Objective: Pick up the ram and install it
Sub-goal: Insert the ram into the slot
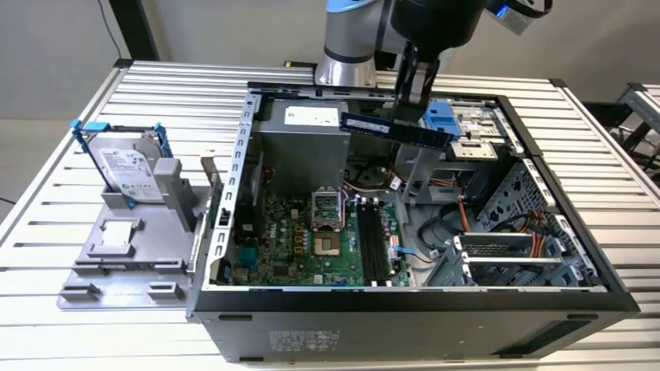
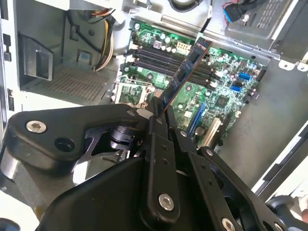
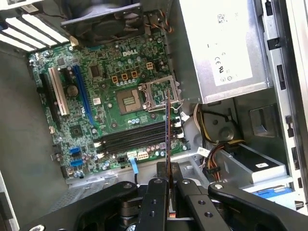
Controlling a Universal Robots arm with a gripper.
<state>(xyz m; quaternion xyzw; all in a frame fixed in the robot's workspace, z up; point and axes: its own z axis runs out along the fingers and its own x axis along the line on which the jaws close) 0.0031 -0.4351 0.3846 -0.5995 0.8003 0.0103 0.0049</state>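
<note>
One open computer case sits on our slatted metal table, grey wall behind; we see the arm reaching down over the case, gripper clenched on the ram, held above the motherboard.

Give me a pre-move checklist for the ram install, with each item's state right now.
1. Grip: the gripper is shut on the ram: ok.
2. Clearance: the ram hangs above the open case, touching nothing else: ok.
3. Long black slots on the motherboard empty: ok.
4. Ram lined up with the slots: not ok; in the first wrist view it crosses them.
5. Slot end latches open: cannot tell.
</note>
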